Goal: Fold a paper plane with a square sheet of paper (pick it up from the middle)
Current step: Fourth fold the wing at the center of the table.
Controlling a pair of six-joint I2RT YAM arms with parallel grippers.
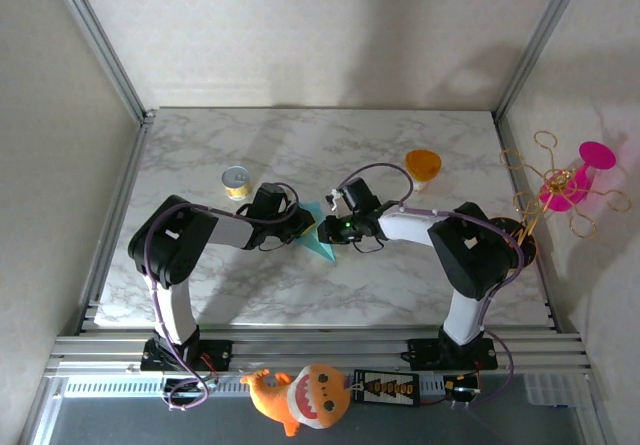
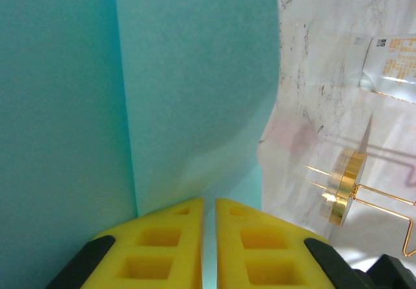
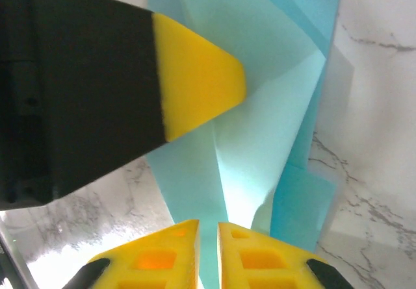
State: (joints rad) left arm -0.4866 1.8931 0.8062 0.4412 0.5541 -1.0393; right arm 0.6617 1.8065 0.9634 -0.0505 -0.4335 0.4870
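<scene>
Top external view: near the middle of the marble table (image 1: 400,275), a partly folded teal paper sheet (image 1: 323,246) lies between two robot arms that reach in from either side. Its long axis runs from about 11 o'clock to 5 o'clock, with a pointed end toward 5 o'clock, nearest the arm bases. The left gripper (image 1: 303,227) meets the sheet at its 9 o'clock edge and the right gripper (image 1: 331,227) meets it at its 3 o'clock edge, so both are equally close and each touches the paper. Any next fold seems to turn on this facing, two-sided hold across the narrow width. In the left wrist view, the yellow fingertips (image 2: 172,237) are drawn almost together, with only a thin slit between them, and the teal sheet runs up from that slit toward 12 o'clock, showing a straight crease. In the right wrist view, that gripper's own yellow pads (image 3: 166,260) are likewise nearly closed on a layered flap, while the other arm's yellow tip rests on the paper at 10 o'clock. A small yellow can (image 1: 236,182) and an orange cup (image 1: 423,164) stand well apart, farther back.
</scene>
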